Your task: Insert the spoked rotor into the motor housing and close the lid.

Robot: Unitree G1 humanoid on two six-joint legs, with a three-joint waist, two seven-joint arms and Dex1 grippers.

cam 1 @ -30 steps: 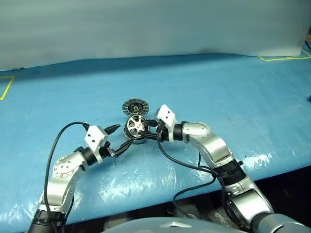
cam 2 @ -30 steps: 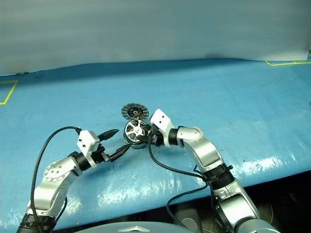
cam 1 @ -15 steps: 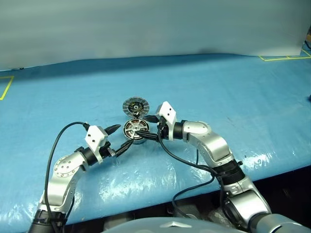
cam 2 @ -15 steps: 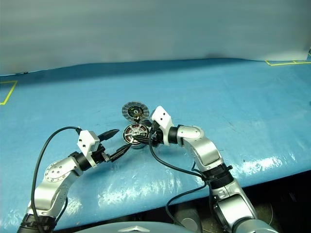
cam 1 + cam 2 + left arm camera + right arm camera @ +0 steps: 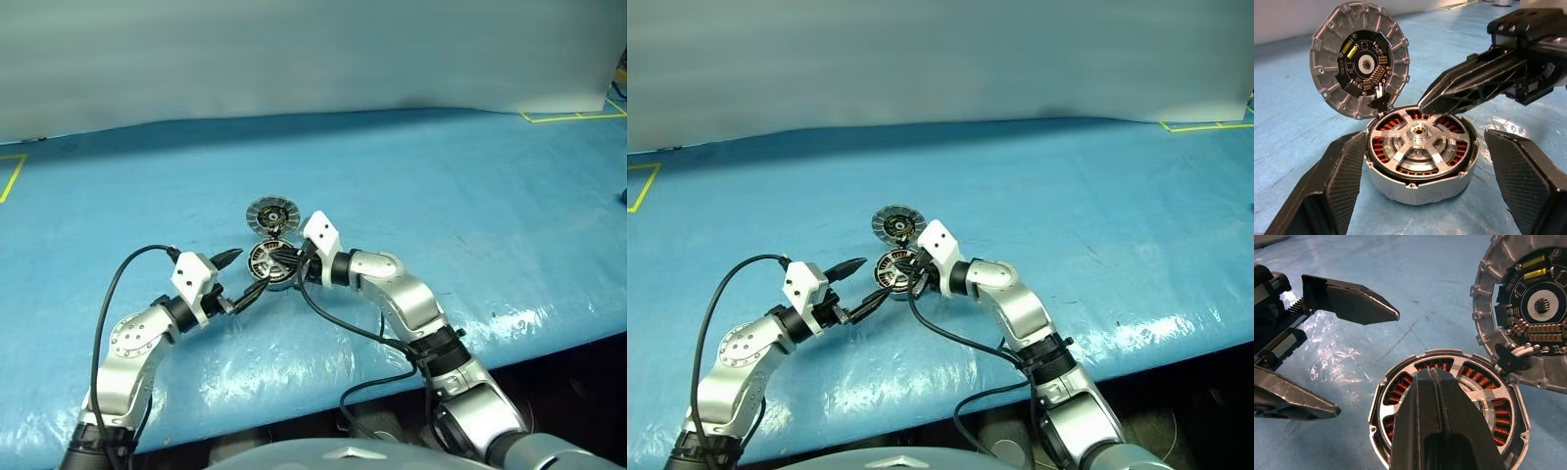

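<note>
Left gripper (image 5: 1420, 196) spread wide, one finger on each side of motor housing (image 5: 1422, 183), holding nothing. Motor housing sits on blue surface (image 5: 441, 186), copper windings visible. Spoked rotor (image 5: 1419, 142) seated inside housing, hub up. Right gripper (image 5: 1432, 377) pressed fully together, empty, tip over rotor's rim. Lid (image 5: 1359, 61) beyond, hinged at housing's far rim, standing open, inner face with circuit board showing.

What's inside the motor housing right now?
The spoked rotor sits inside the motor housing, with copper windings showing between its spokes. Whatever lies beneath the rotor is covered.
</note>
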